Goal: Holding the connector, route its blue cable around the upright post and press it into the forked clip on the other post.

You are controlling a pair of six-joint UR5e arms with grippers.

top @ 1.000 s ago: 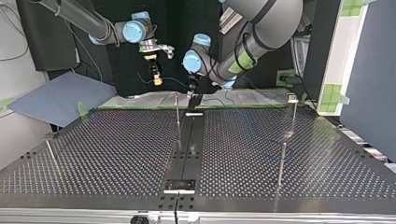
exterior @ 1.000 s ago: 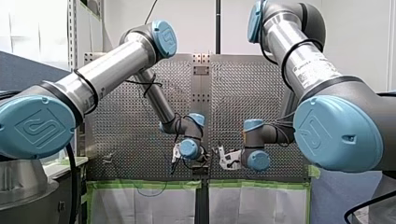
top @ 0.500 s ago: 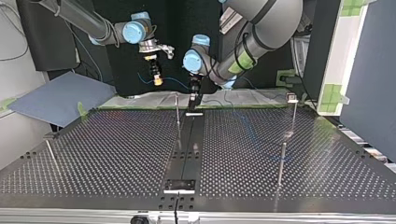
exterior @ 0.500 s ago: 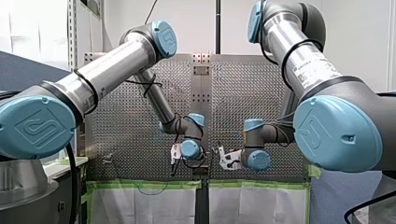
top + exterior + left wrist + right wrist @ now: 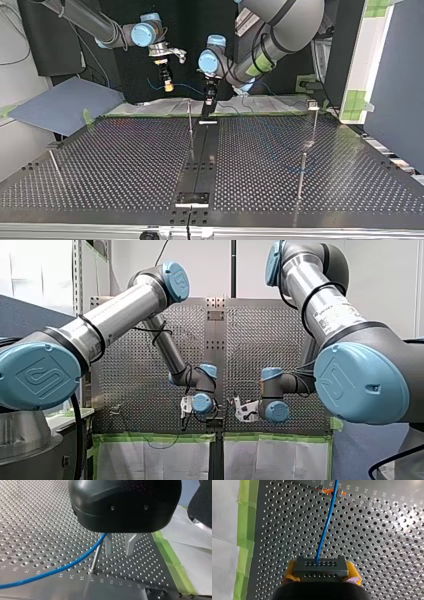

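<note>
Connector (image 5: pixel 321 567): one, trailing one blue cable (image 5: pixel 325 530).

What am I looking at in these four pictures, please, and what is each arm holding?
Two robot arms work over a perforated table. One picture looks from behind them, one faces them across the table, and two come from cameras on their wrists. Thin upright posts stand on the table. My right gripper, with yellow pads, holds a dark connector whose blue cable runs ahead to an orange fitting. My left gripper hangs open and empty near a post.
</note>
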